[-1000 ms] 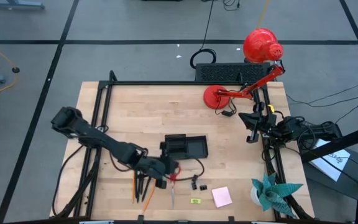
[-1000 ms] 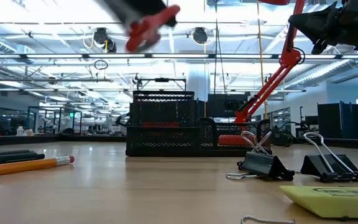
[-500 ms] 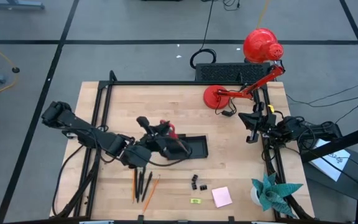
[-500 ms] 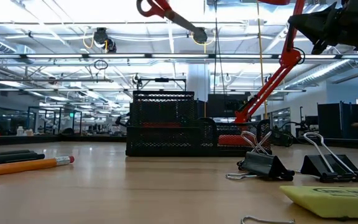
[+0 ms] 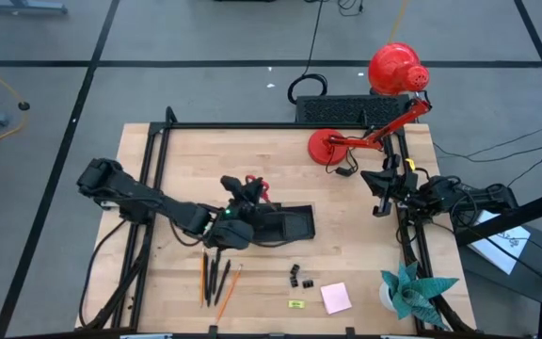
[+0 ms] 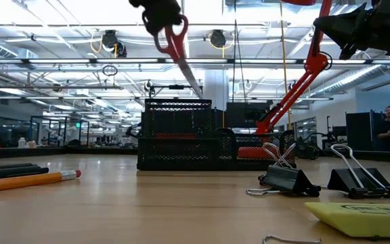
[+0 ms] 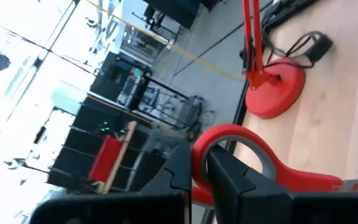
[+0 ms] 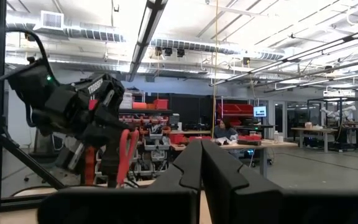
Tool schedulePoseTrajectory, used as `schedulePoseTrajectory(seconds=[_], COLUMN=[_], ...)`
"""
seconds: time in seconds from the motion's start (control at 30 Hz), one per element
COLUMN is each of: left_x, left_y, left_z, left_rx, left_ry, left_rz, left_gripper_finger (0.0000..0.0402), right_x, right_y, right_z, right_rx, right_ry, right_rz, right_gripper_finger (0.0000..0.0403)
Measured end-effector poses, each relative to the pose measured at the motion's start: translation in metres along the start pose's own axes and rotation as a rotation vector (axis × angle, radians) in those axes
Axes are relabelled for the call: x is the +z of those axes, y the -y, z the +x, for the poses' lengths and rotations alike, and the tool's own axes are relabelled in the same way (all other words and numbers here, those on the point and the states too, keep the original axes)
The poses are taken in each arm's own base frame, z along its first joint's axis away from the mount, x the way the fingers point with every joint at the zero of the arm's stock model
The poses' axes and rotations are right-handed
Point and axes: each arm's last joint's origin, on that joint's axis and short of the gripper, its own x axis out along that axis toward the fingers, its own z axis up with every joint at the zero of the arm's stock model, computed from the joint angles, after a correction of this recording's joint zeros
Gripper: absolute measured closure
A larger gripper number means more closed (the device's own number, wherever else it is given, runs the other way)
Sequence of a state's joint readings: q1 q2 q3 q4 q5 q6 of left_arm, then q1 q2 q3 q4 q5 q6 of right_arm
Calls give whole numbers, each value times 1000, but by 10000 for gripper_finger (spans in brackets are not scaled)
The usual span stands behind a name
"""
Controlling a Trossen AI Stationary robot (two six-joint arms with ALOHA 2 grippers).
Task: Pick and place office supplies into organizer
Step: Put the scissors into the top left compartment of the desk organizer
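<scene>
Gripping scissors (image 6: 175, 49), left pincer (image 5: 248, 195) hiding handles

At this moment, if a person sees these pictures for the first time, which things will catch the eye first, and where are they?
First comes the red desk lamp at the table's far right corner. Next, the red-handled scissors hang in the air, blades pointing down toward the black organizer at the table's middle, held by the left pincer. The right pincer waits shut at the right edge, near the teal paper plant.
</scene>
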State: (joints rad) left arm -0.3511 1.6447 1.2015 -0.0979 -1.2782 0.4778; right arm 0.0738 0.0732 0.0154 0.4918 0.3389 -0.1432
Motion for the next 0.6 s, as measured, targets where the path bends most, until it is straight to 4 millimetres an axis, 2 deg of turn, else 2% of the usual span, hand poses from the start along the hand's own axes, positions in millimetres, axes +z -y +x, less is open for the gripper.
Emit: schedulePoseTrajectory(seconds=[0.17,0.47,0.6], left_x=[-3,-4,-7], left_y=[16,20,38], left_z=[6,1,2], left_rx=[25,7,-9], left_ry=[-31,-23,-26], left_rz=[109,118,151], left_gripper_finger=[376,376,376], right_x=[0,-1,-1], right_y=[0,0,0], right_z=[0,0,0], right_rx=[0,1,2], right_ry=[1,-7,-14], right_rz=[1,-2,-4], right_gripper_finger=[399,399,399])
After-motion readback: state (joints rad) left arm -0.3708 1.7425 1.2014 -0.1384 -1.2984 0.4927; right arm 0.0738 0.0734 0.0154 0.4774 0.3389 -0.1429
